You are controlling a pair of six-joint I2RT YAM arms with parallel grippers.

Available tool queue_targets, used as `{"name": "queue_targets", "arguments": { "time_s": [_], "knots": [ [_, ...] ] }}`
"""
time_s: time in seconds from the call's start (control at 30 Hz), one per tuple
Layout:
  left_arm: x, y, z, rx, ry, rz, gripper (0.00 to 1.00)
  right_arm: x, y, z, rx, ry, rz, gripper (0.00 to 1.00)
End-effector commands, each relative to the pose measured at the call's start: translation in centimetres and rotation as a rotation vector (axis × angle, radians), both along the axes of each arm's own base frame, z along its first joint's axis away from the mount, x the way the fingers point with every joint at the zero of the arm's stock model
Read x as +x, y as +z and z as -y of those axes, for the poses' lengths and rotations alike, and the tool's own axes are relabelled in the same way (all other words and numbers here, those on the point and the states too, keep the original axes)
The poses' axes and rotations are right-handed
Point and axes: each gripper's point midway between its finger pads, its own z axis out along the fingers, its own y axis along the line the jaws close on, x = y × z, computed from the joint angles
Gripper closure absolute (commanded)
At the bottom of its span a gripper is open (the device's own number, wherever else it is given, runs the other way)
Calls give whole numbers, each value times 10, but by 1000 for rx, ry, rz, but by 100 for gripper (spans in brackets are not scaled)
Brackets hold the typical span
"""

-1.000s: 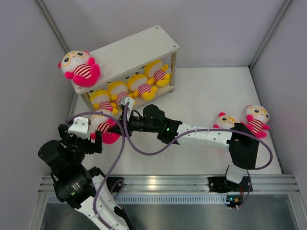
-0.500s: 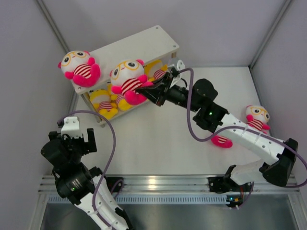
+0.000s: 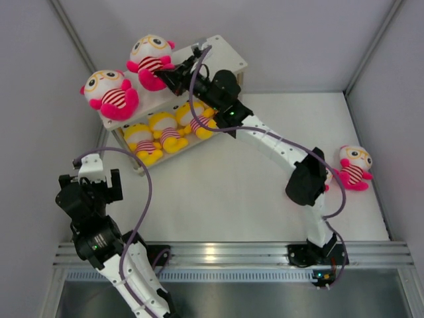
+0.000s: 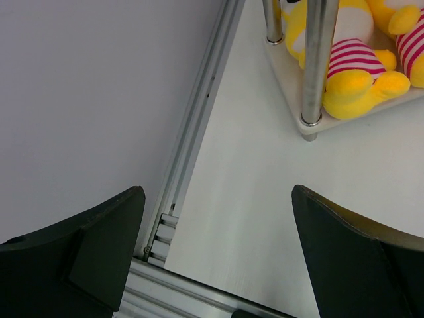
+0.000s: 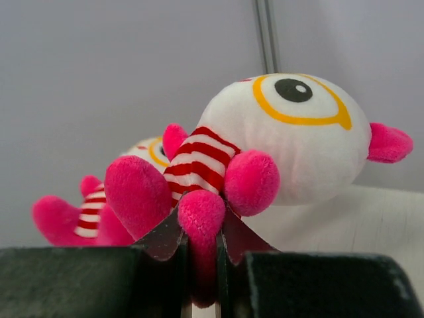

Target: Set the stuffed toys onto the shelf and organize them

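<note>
The white two-tier shelf stands at the back left. One pink toy sits on the left end of its top board. My right gripper is shut on the foot of a second pink toy and holds it at the top board, right of the first. In the right wrist view the fingers pinch that foot, with the other pink toy behind. Yellow toys lie in the lower tier. My left gripper is open and empty, near the table's left front.
A pink toy sits on the table at the far right; another is mostly hidden behind the right arm's elbow. The left wrist view shows a shelf post, a yellow toy and the aluminium rail along the left wall.
My right arm has carried the pink toy from the table's left front up to the shelf's top board. My left gripper has drawn back toward the near left corner.
</note>
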Motion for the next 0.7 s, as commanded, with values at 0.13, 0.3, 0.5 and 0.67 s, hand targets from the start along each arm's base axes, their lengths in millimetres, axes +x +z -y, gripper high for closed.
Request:
{"name": "queue_targets", "arguments": {
  "time_s": [0.13,0.3,0.5,0.67],
  "knots": [
    [10,20,-6,54,-6,72,1,24,6,-6,82,-16,-66,100],
    [10,18,-5,52,-11,66,1,22,-2,-7,58,-8,-66,100],
    [9,13,-10,60,8,52,1,13,-5,-2,21,23,-58,91],
    [9,11,-11,66,6,40,1,1,11,12,9,54,-36,77]
  ]
}}
